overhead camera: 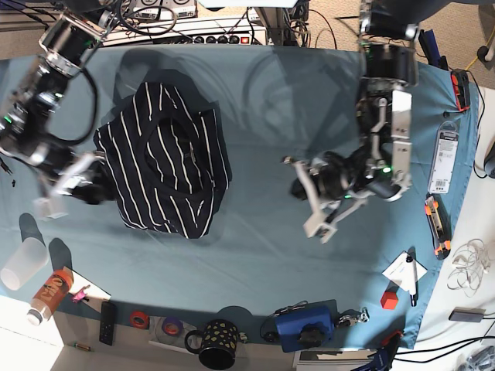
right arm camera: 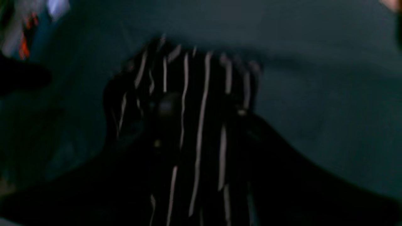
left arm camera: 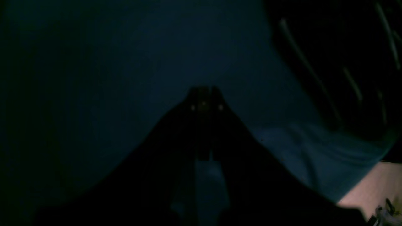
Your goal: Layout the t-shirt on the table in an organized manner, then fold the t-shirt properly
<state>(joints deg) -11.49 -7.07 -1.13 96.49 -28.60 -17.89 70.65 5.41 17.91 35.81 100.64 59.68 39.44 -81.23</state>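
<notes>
Nearest the lower edge of the base view, a row of small things lines the teal-blue cloth-covered tabletop (overhead camera: 255,247): a black mug with pale dots (overhead camera: 216,343), a blue boxy device (overhead camera: 305,327) and a clear plastic cup (overhead camera: 21,263) at the left corner.

Farther in, the left hand (overhead camera: 315,202) hangs above bare cloth on that view's right side, its pale fingers pressed together and holding nothing; in its own wrist view it (left arm camera: 203,103) is a dark closed wedge over the blue cloth (very dim there).

Across the tabletop, the right hand (overhead camera: 68,185) hangs above the left edge of the crumpled dark navy t-shirt with thin white stripes (overhead camera: 166,158), which lies bunched in the upper left part of the tabletop. In the right wrist view the hand (right arm camera: 201,125) is high above the striped fabric (right arm camera: 194,94), its partly parted fingers empty.

Beyond the far edge, cables and a power strip (overhead camera: 209,35) lie on the floor.
</notes>
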